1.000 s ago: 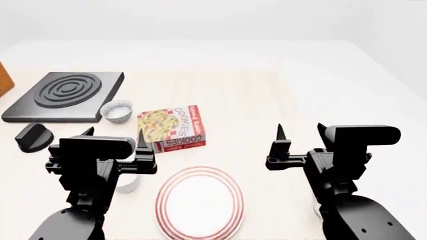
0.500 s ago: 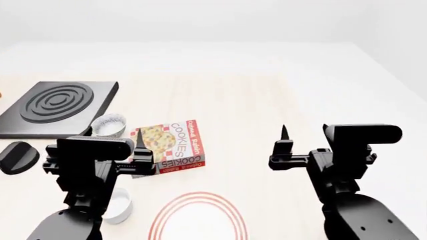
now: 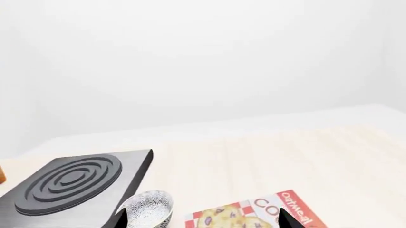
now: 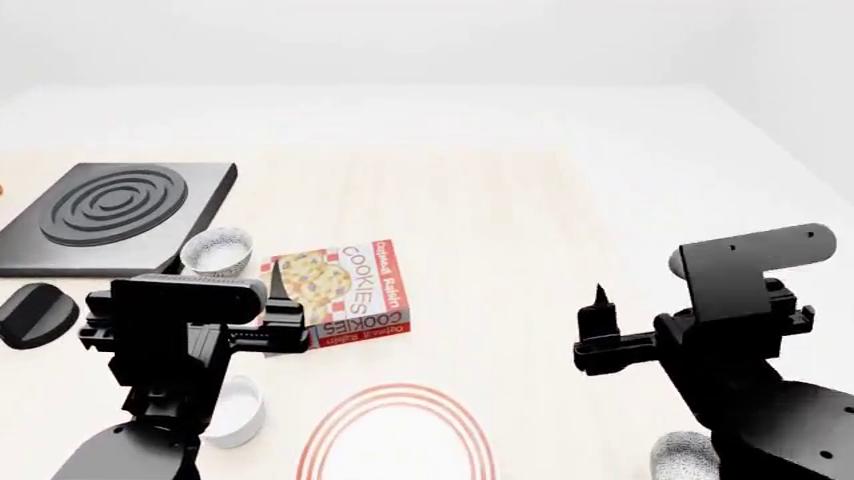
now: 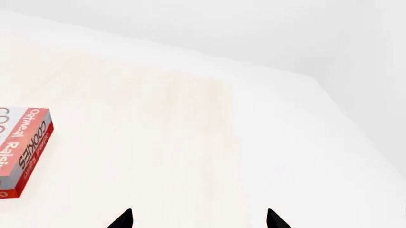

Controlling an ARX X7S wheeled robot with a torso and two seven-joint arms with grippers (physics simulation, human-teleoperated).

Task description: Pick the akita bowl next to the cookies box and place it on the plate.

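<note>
On the pale wooden table (image 4: 534, 200), we see the akita bowl (image 4: 218, 250) beside the cookies box (image 4: 336, 291), beyond our left gripper (image 3: 201, 219). Both our grippers' jaws stand apart, the right gripper (image 5: 198, 219) over bare tabletop toward the right edge.

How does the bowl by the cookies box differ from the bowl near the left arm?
The akita bowl is speckled grey-white and stands beside the cookies box, clear of the arm. The white bowl is plain and smooth, lies nearer the plate, partly hidden by the left arm. Both are small, round, upright.

Black left gripper (image 4: 227, 300) raised at the lower left of the head view, pointed fingers spread apart and empty; black right gripper (image 4: 641, 305) at the lower right, likewise spread and empty.
</note>
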